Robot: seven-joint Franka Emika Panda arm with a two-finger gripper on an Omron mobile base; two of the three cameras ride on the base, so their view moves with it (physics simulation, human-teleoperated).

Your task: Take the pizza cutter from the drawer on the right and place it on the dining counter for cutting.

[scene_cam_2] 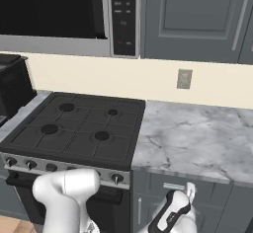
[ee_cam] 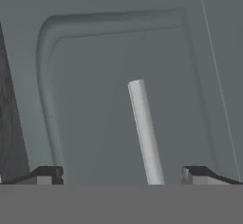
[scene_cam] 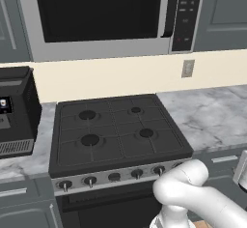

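The drawer (ee_cam: 95,99) is a flat grey front with a recessed panel, and it is closed. Its silver bar handle (ee_cam: 146,133) runs between my two fingertips (ee_cam: 47,174), which stand wide apart on either side of it, just short of the front. My gripper (ee_cam: 122,175) is open and holds nothing. In the right base view the gripper (scene_cam_2: 188,193) sits low at the drawer (scene_cam_2: 202,187) under the marble worktop, right of the stove. The pizza cutter is hidden. The dining counter is out of view.
A black four-burner stove (scene_cam: 116,130) with front knobs stands left of the drawer. The marble worktop (scene_cam_2: 192,138) lies to its right, a microwave (scene_cam: 106,14) hangs above it, and a dark appliance (scene_cam: 17,111) sits at far left. My white arm (scene_cam_2: 64,192) crosses in front of the oven.
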